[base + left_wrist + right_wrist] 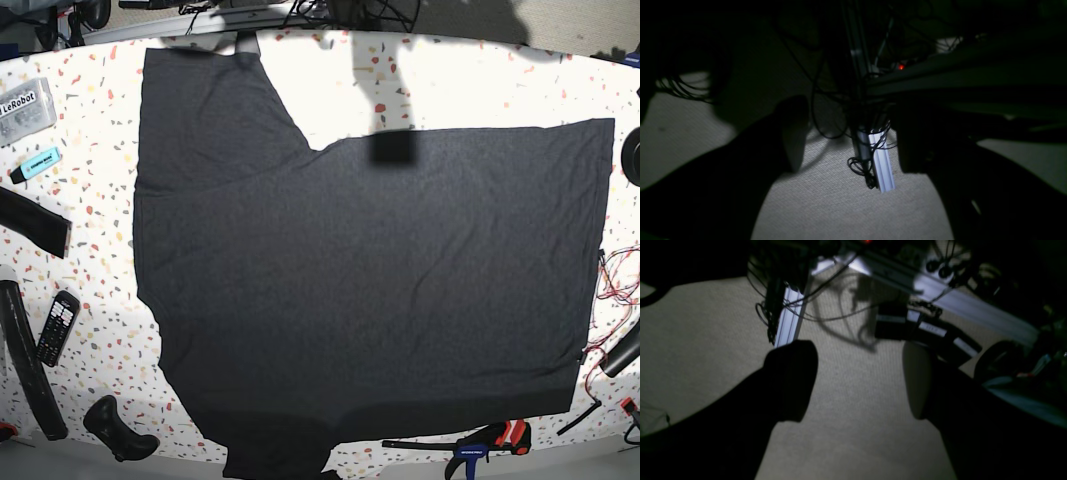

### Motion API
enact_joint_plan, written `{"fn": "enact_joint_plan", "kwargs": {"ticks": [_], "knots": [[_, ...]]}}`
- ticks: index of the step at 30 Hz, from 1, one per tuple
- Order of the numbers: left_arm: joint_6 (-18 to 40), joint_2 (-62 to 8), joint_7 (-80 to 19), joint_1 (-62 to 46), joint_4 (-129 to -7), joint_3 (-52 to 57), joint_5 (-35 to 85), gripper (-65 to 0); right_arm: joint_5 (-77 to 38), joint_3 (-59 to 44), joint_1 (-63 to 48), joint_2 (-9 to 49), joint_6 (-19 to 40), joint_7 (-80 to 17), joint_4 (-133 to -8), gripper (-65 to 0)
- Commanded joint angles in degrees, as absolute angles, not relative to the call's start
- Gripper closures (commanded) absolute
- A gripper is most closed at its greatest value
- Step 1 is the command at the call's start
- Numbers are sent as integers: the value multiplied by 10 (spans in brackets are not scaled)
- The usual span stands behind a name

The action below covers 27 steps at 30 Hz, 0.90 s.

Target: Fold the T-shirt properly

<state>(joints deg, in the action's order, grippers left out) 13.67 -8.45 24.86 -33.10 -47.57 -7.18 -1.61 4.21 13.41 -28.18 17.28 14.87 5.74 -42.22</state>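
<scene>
The T-shirt (370,290), dark charcoal and plain, lies spread flat across most of the speckled white table (90,260) in the base view. One sleeve (200,100) reaches to the top left and the other runs off the bottom edge (270,455). Its straight hem is at the right. Neither arm shows in the base view. My left gripper (850,136) is open and empty, its dark fingers (790,133) over beige carpet. My right gripper (857,380) is also open and empty over carpet. The shirt shows in neither wrist view.
On the table's left edge lie a clear LeRobot box (25,105), a teal highlighter (35,163), a handset (55,325) and black parts (115,428). A clamp (490,442) lies at the bottom right. The wrist views show an aluminium frame leg (882,160) and cables.
</scene>
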Motion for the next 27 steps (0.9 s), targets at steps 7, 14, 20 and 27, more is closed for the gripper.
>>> {"fn": "enact_joint_plan", "kwargs": {"ticks": [7, 14, 20, 27], "knots": [[139, -120, 235, -417, -598, -72, -14, -389, 35, 133, -396, 209, 161, 60, -582, -421], [100, -124, 209, -495, -745, -72, -14, -389, -35, 128, -522, 238, 161, 59, -762, -421], [39, -133, 161, -539, -849, -72, -14, -389, -30, 101, -599, 246, 161, -9, -903, -421], [39, -153, 138, -583, -966, -71, -14, -389, -30, 83, -626, 253, 161, -132, -1053, -421]]}}
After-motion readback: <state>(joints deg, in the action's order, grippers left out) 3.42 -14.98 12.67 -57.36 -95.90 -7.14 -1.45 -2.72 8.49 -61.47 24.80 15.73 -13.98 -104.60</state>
